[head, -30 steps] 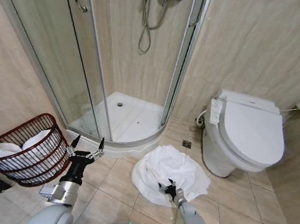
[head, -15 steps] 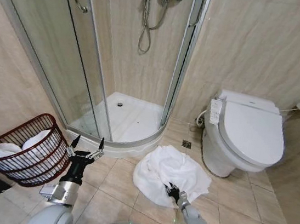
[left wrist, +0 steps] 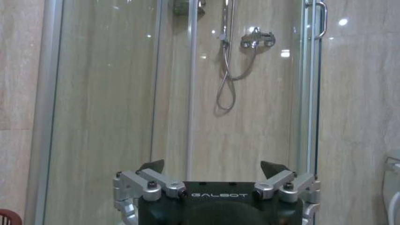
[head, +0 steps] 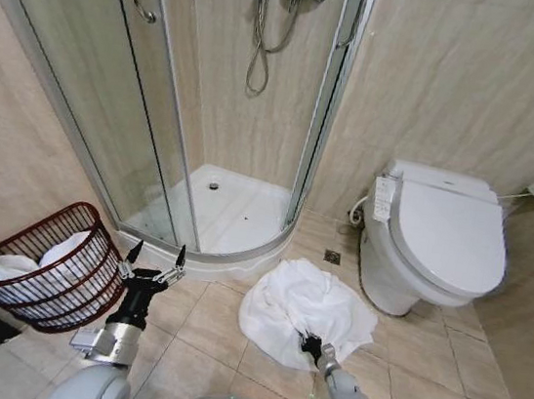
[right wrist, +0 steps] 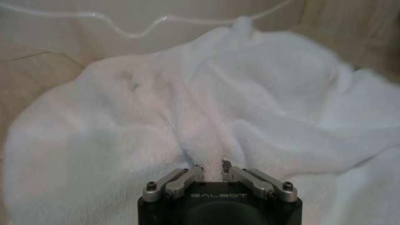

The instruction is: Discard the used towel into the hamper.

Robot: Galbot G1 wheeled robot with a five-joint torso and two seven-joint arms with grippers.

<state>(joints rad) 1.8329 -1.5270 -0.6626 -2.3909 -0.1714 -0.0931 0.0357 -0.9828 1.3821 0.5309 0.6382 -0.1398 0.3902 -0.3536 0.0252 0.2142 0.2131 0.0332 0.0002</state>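
Head view had the used towel (head: 307, 308) heaped on the floor tiles (head: 205, 334) at about 5 o'clock from the shower tray (head: 230, 216), just beside the toilet (head: 433, 243). The right gripper (head: 311, 345) sat at its near edge, fingers (right wrist: 190, 171) pinched nearly together on a raised fold. It looked soft, light and floppy; a ridge like that seemed the best hold. The hamper (head: 41, 268) stood well apart at 9 o'clock. The left gripper (head: 152, 261) hung beside it, spread apart and empty.
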